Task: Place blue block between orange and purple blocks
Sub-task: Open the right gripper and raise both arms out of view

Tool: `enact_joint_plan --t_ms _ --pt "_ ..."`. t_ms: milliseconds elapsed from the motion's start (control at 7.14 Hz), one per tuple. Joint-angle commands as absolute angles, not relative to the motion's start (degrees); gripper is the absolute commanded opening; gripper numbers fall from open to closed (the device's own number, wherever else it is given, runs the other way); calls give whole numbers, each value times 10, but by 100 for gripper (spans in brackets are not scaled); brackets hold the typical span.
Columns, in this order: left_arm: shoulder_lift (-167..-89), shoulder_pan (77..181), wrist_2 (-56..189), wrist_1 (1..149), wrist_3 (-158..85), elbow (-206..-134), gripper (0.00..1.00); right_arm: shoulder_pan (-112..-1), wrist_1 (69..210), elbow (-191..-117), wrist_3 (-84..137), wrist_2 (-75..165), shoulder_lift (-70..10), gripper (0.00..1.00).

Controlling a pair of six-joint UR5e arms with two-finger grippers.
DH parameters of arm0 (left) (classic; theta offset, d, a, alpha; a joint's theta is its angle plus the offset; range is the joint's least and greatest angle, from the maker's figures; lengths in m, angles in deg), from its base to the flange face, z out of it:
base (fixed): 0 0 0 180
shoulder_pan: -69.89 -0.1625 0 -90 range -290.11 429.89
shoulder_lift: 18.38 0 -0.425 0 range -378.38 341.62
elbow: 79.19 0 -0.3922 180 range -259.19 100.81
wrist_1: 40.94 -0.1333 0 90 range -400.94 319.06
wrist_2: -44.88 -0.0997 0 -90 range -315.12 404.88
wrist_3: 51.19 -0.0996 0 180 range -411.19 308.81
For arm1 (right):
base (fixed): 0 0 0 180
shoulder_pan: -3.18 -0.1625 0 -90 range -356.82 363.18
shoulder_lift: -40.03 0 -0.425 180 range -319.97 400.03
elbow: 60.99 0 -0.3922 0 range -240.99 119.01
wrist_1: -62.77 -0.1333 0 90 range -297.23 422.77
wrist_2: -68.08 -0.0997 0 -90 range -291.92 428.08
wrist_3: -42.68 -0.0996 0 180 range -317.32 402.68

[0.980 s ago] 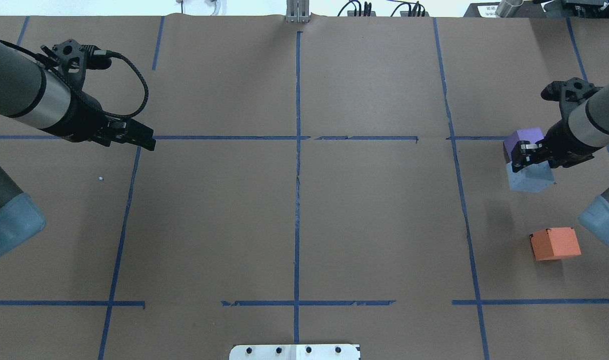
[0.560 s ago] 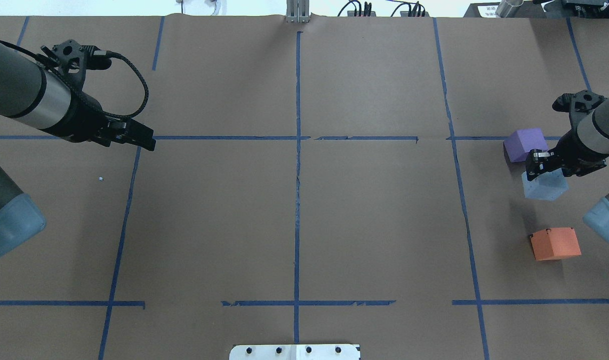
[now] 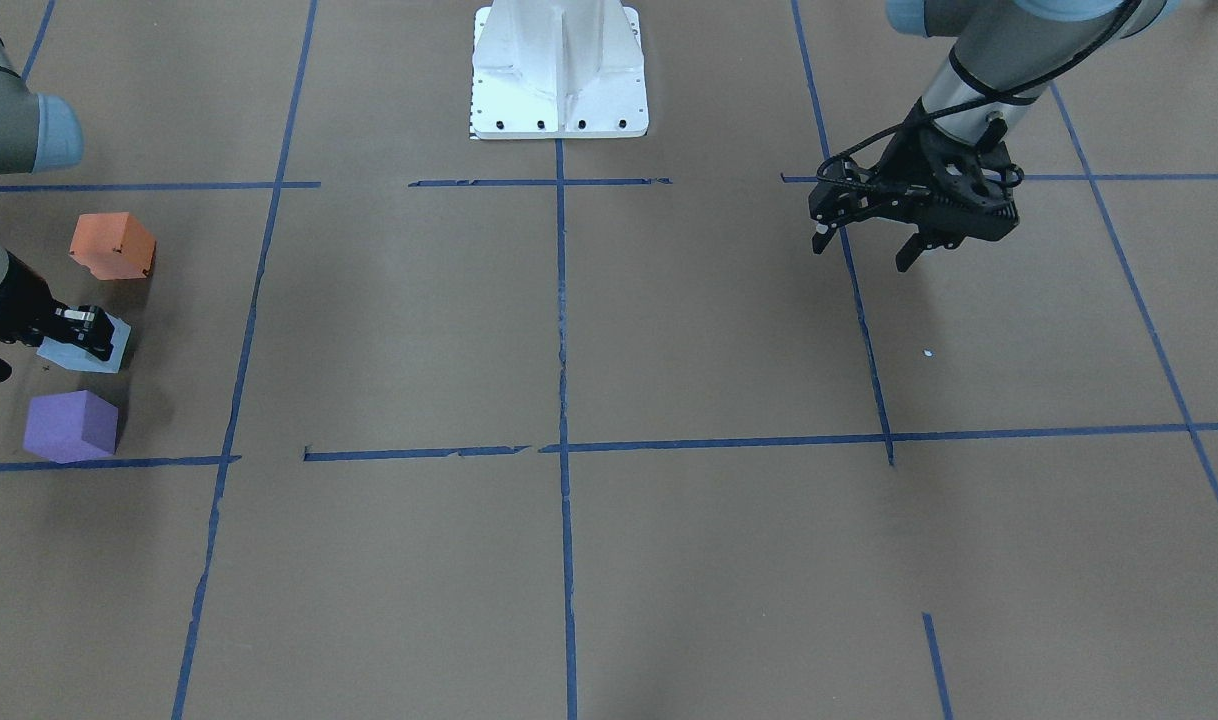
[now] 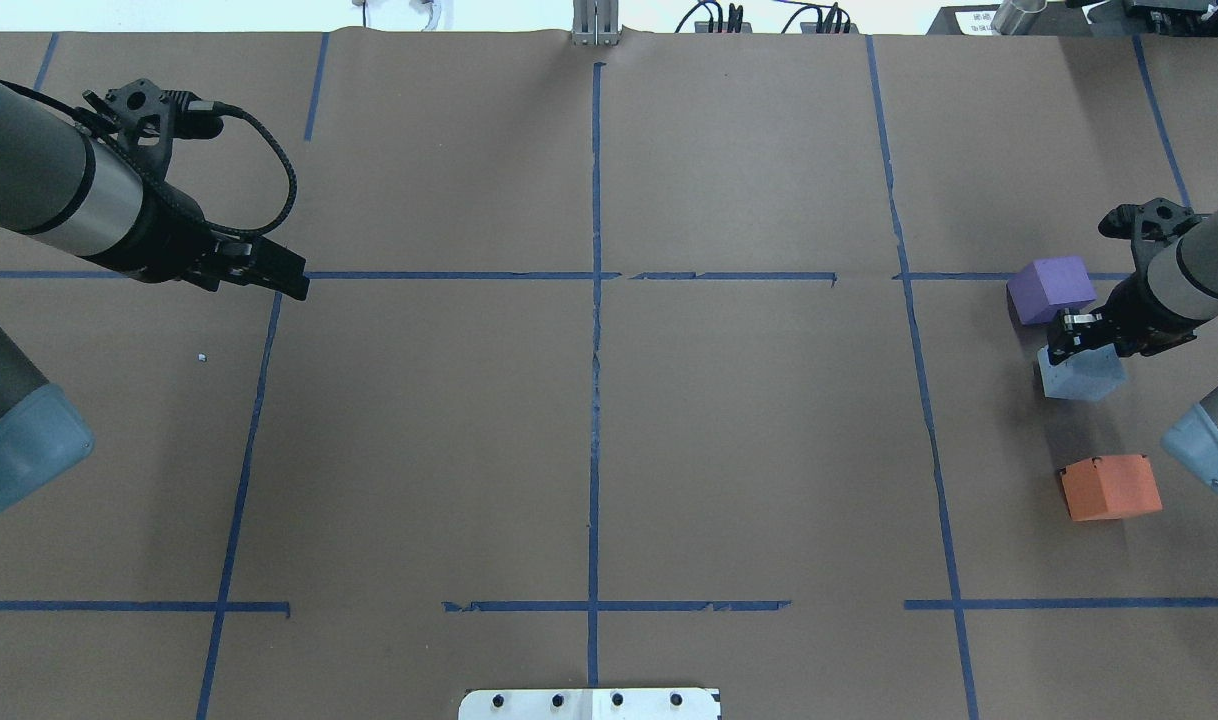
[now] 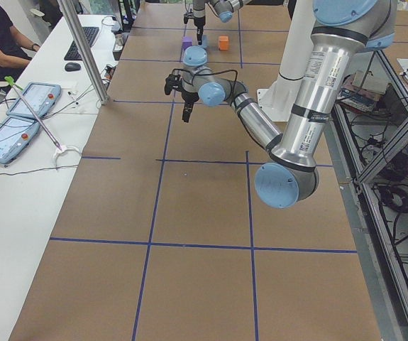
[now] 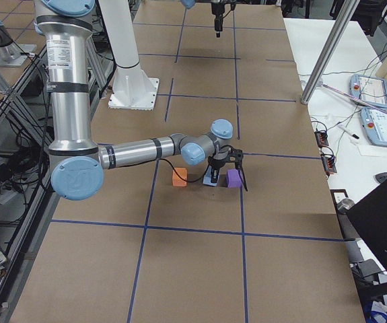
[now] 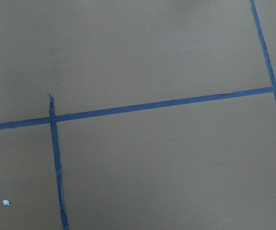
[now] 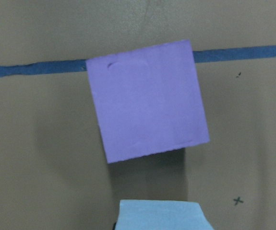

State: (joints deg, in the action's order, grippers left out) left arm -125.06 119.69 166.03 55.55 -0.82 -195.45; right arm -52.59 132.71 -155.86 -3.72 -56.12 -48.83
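My right gripper is shut on the light blue block and holds it low over the table at the far right. The block sits between the purple block and the orange block, closer to the purple one. The front view shows the same row: orange block, blue block, purple block. The right wrist view shows the purple block and the blue block's top. My left gripper is open and empty, hovering far from the blocks.
Blue tape lines divide the brown paper table cover into squares. The robot's white base plate stands at the table's near edge. A small white speck lies near the left arm.
My right gripper moved the blue block away from the purple block toward the orange one and lowered it. The left arm has not moved.
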Motion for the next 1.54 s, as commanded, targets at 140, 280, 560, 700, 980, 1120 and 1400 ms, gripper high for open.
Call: enact_joint_plan --t_ms 140,280,560,700,980,1120,1400 --pt "-1231 1218 1659 555 -43 -1954 100 -522 1322 -1559 -36 -559 -490 100" --pt "-1209 1238 1659 555 -89 -1953 100 -525 1322 -1584 -35 -560 -494 100" --pt "-1132 1304 1662 555 -259 -1953 100 -545 1322 -1678 -35 -561 -560 100" --pt "-1087 1348 1662 555 -361 -1949 100 -589 1322 -1726 -34 -564 -600 100" --pt "-1047 1455 1670 553 -527 -1906 100 -696 1326 -1745 89 -588 -659 100" --pt "-1050 1523 1728 554 -606 -1848 100 -776 1332 -1738 182 -638 -685 100" --pt "-1055 1557 1787 553 -627 -1778 100 -855 1336 -1726 307 -666 -740 100"
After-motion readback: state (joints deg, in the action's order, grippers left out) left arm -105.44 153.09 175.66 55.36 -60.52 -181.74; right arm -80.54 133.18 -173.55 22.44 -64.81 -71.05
